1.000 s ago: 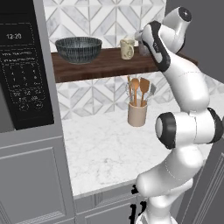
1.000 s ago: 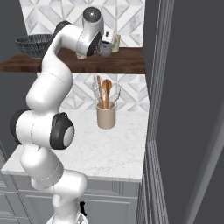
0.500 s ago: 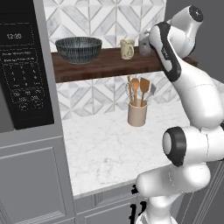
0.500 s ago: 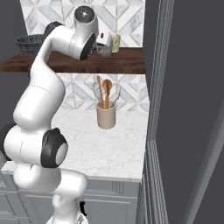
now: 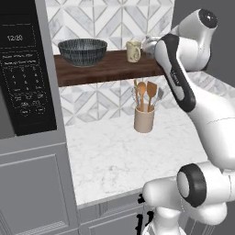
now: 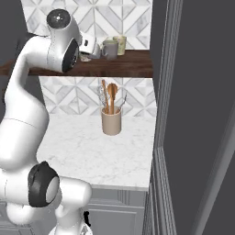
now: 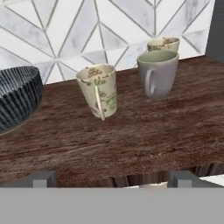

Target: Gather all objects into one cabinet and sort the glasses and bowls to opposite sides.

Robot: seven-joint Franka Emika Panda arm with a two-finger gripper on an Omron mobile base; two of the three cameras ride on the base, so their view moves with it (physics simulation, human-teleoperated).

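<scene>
On the dark brown shelf board [image 5: 105, 69], set against the grey-white patterned tile, the ribbed bowl [image 5: 82, 51] sits at the left end. It is wide and dark grey-blue, with fine pale stripes running down its outside, and it is much broader than any of the cups. To its right, well apart from it, stands a cream cup [image 5: 133, 51] with a faint mottled leaf pattern and a slim handle. In the hand view this cup [image 7: 98, 90] leans a little, its handle facing the camera.

Further right stands the grey mug [image 7: 157, 73], larger, with a pale green inside and its handle turned to the left. Just behind it, touching or nearly so, is the second cream cup [image 7: 163, 44], mostly hidden by the mug.

The gripper [image 7: 112, 179] hangs at the near edge of the board, its two dark finger tips spread wide with nothing between them, short of all the cups.

Below the shelf, on the white marble counter [image 5: 110, 156], a beige crock [image 5: 144, 120] of wooden spoons stands near the wall.
</scene>
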